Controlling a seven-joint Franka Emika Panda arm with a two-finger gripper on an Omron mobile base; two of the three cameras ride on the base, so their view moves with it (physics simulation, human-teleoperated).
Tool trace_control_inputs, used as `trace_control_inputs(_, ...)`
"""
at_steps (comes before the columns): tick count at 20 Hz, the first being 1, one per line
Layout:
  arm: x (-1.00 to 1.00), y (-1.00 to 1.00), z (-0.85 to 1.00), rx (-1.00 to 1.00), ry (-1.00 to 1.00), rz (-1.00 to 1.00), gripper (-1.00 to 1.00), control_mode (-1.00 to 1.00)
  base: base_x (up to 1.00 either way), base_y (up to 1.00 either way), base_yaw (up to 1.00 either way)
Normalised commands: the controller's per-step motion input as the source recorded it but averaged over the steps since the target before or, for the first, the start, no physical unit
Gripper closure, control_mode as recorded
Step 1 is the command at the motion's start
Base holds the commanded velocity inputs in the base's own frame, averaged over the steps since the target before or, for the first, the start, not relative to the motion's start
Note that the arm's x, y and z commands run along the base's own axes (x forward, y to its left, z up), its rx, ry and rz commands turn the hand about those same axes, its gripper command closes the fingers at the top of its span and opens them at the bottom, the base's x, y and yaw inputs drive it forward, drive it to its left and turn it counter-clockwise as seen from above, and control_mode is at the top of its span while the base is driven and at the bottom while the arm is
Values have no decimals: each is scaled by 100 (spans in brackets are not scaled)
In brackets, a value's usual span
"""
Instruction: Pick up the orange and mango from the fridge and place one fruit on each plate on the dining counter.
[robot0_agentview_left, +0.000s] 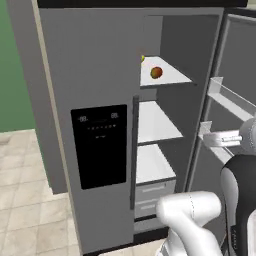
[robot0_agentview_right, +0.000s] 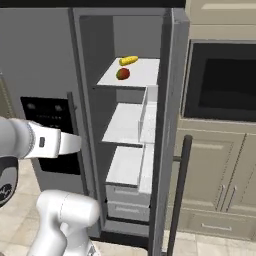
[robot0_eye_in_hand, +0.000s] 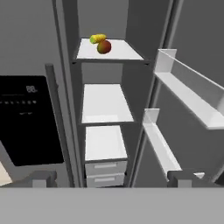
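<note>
On the top shelf (robot0_eye_in_hand: 116, 53) of the open fridge (robot0_agentview_left: 100, 75), the mango (robot0_eye_in_hand: 104, 47) lies just in front of a yellow fruit (robot0_eye_in_hand: 98, 38). The gripper (robot0_eye_in_hand: 113, 177), fingers spread wide and empty, sits well below that shelf, so it should rise, centre on the mango and avoid nudging its neighbour.

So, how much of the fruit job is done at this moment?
Done: the fridge door stands open. In hand: nothing; the gripper is open, facing the shelves. Left: the mango lies on the top shelf; both fruits must go to the plates.
</note>
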Motion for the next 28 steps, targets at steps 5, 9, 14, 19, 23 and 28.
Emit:
trace_control_inputs(5, 0, 0, 0, 0, 0, 0, -100, 100, 83, 47, -27)
trace_control_inputs(9, 0, 0, 0, 0, 0, 0, -100, 100, 79, -9, 6)
trace_control_inputs(14, 0, 0, 0, 0, 0, 0, -100, 100, 83, -21, 22)
trace_control_inputs(19, 0, 0, 0, 0, 0, 0, -100, 100, 55, -51, 24)
trace_control_inputs(23, 31, -35, 15, 16, -4, 11, -100, -100, 14, -12, 5)
trace_control_inputs(28, 54, -32, 63, 18, -2, 0, -100, -100, 0, 0, 0)
